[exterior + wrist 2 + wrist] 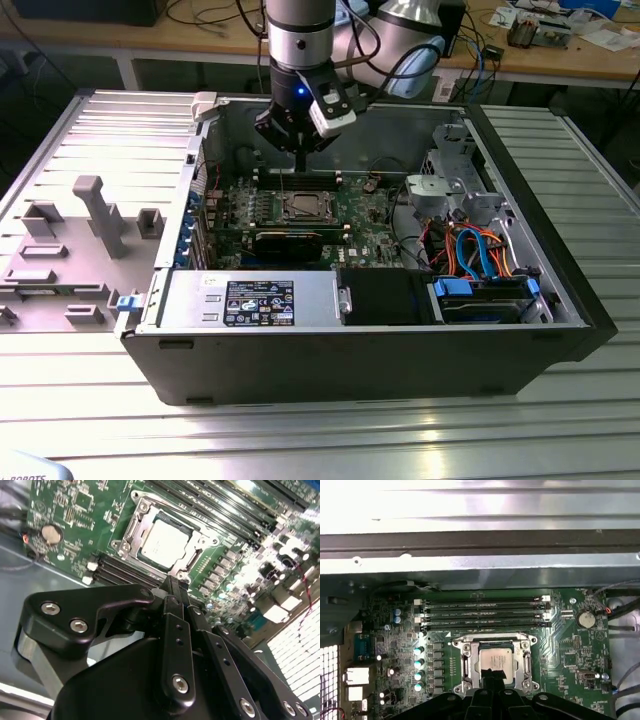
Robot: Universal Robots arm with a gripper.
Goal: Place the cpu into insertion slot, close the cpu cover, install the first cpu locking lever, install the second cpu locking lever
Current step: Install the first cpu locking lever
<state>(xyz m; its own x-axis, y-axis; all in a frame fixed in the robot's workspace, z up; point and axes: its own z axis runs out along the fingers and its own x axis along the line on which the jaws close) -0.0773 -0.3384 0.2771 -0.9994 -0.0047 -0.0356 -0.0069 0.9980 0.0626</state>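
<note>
So the cpu (494,662) is sitting flat in the insertion slot (286,208) in the middle of the green motherboard (560,630), silver top facing up. As far as I can tell the cpu cover (136,527) is folded down around it, with the chip showing through its window. That puts the first two steps as done, and I'd say we're at the locking-lever part. I honestly can't make out whether either lever is latched; the thin rods along the frame are too hard to read. The claw (173,582) hangs just above the socket. Its fingers are pressed together into one narrow tip and it's holding nothing. In the exterior view it's over the board inside the open computer case (350,360), which stands on the ribbed metal counter (330,430). My guess is the lever work calls for using that closed tip as a pusher. It'd need to come down right on a thin wire lever, then sweep it sideways and under its hook without scraping the cover or bumping the memory slots next door.
</note>
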